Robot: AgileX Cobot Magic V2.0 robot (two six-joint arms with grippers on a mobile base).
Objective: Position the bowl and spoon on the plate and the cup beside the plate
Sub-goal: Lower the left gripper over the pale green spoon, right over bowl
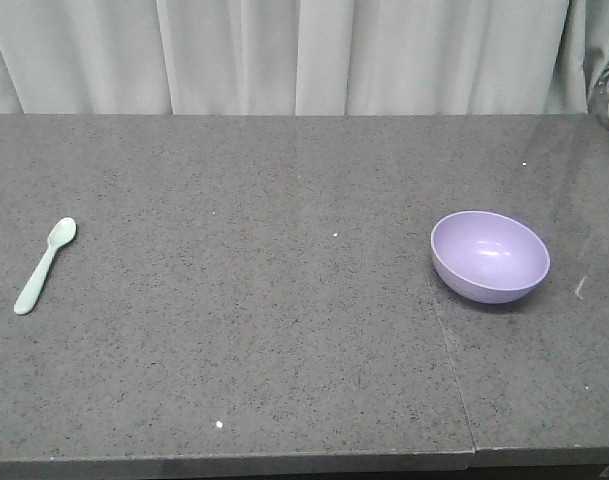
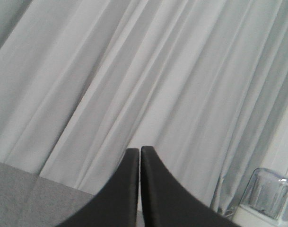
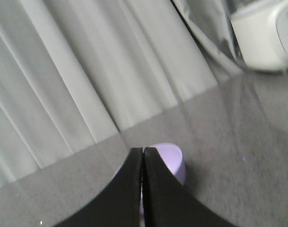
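fingers come first. your left fingers (image 2: 138, 158) are pressed shut with nothing between them, and they aim up at the curtain (image 2: 158, 71) rather than down at the worktop (image 1: 284, 380). your right fingers (image 3: 141, 158) are closed and empty too, and the bowl (image 3: 172, 156) shows just beyond their tips. neither arm appears in the front view.

on the worktop the near strip is bare grey stone with a joint line running back on the right. the spoon (image 1: 46, 265) lies flat at the far left, head pointing away from you and handle angled toward the near-left. well apart from it, on the right side, the bowl sits upright and empty, open side up. you won't find the plate or the cup in any of the three views.

as i read it, you're at the very start. nothing is stacked, nothing is held, and the piece everything gets arranged on isn't in sight. your right arm is best placed to begin, since the bowl is already ahead of it. you'd need to spread those fingers, tip the wrist down and come in over the rim so one finger goes inside the wall and one outside. the glossy wall may slip, so close squarely. where to carry it can't be settled until the plate turns up.

furthest back hang the curtain folds, with a white appliance (image 3: 266, 33) at the far right corner and a clear jar (image 2: 271, 198) beside it.
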